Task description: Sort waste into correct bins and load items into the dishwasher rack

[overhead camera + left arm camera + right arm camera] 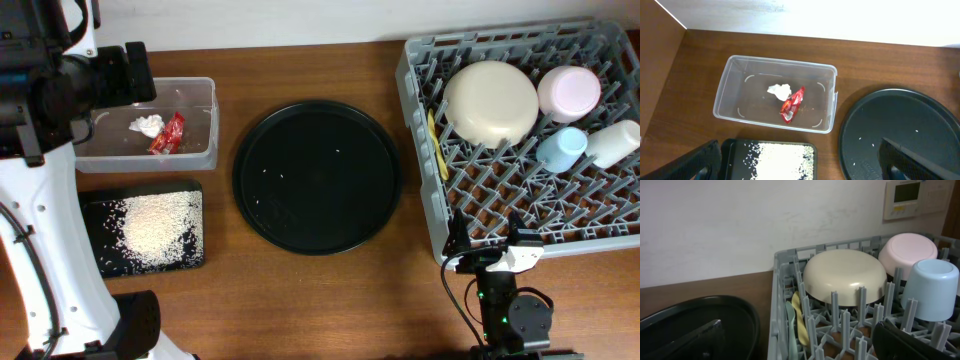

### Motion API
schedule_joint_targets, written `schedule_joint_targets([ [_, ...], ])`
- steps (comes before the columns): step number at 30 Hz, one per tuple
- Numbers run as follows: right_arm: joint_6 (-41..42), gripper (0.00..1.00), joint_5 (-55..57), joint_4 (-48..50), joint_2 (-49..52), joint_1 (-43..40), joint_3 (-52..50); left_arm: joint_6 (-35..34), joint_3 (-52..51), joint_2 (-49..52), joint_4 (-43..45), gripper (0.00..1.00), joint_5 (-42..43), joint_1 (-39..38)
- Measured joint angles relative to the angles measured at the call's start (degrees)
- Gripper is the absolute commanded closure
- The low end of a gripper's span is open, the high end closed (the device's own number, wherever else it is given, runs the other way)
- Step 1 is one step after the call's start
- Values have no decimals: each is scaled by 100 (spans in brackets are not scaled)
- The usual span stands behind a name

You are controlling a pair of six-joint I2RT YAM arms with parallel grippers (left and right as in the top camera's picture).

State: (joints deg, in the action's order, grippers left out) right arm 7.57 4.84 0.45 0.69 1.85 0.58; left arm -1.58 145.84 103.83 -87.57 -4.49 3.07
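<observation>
The clear tub (208,118) holds the white tissue scrap (147,126) and red wrapper (168,133); both show in the left wrist view, tissue (779,90) and wrapper (792,104). The shallow black tray (95,235) holds the rice heap (160,225). The grey rack (425,180) holds the cream bowl (490,102), pink bowl (569,93), light blue cup (561,147), white cup (612,143) and yellow utensil (437,145), with a pale blue utensil (791,325) beside it. My left gripper (800,165) is open and empty high above the tub. My right gripper (805,345) is open and empty at the rack's front left corner.
A large round black tray (318,177) with a few stray rice grains lies between the bins and the rack. A white wall runs along the table's far edge. The right arm's base (510,310) sits at the front edge.
</observation>
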Motion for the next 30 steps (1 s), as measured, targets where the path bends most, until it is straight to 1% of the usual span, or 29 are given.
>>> schedule_joint_targets([
  [2, -2, 2, 0, -59, 0, 0, 0, 0, 0, 0, 0, 1, -2, 0],
  [5, -2, 2, -2, -411, 0, 0, 0, 0, 0, 0, 0, 1, 0, 0],
  [23, 0, 2, -2, -411, 4, 0, 0, 0, 0, 0, -2, 1, 0, 0],
  [26, -4, 2, -2, -411, 4, 0, 0, 2, 0, 0, -208, 1, -26, 0],
  [28, 2, 2, -2, -411, 4, 0, 0, 4, -59, -20, 39, 1, -92, 2],
  [30, -2, 2, -2, -411, 4, 0, 0, 4, -437, -179, 741, 1, -136, 9],
])
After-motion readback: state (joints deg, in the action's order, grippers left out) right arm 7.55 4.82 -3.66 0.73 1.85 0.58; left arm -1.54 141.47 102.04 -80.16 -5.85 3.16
